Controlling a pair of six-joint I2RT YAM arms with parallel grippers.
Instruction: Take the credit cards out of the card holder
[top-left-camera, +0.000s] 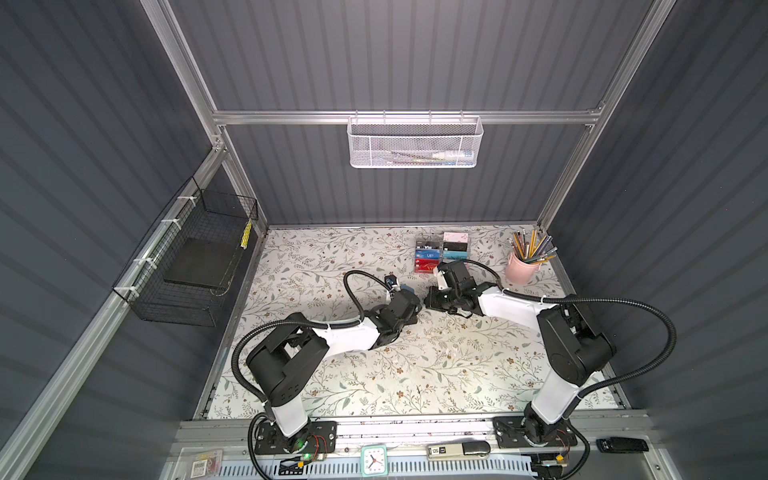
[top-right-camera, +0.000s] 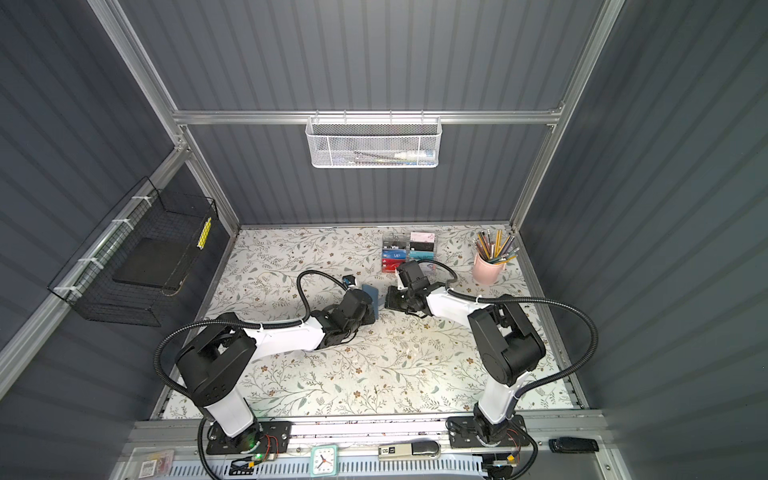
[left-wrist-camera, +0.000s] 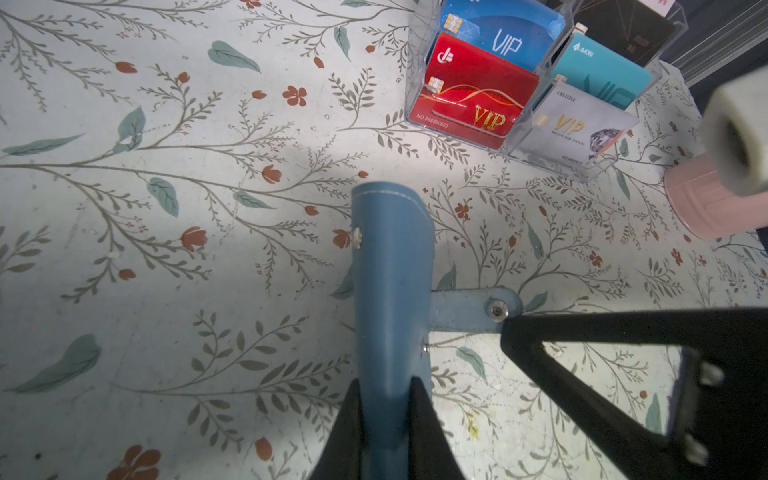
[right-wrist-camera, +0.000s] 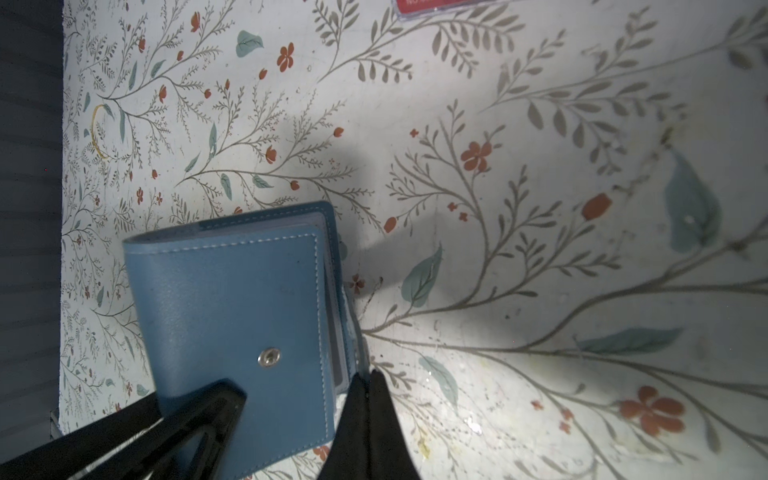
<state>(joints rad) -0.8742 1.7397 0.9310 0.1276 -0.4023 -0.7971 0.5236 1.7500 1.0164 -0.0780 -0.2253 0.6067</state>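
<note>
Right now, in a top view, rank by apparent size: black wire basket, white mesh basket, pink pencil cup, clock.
black wire basket
white mesh basket
pink pencil cup and clock: too alike to rank

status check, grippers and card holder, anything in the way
Left gripper clamped on card holder spine. Right gripper shut on closure tab, snap undone. Holder not yet spread, nothing out. Card rack nearby, not touching.

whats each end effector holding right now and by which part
The left end effector clamps the card holder across both covers at one end; the right end effector, shut, appears to pinch the tip of its closure tab.
</note>
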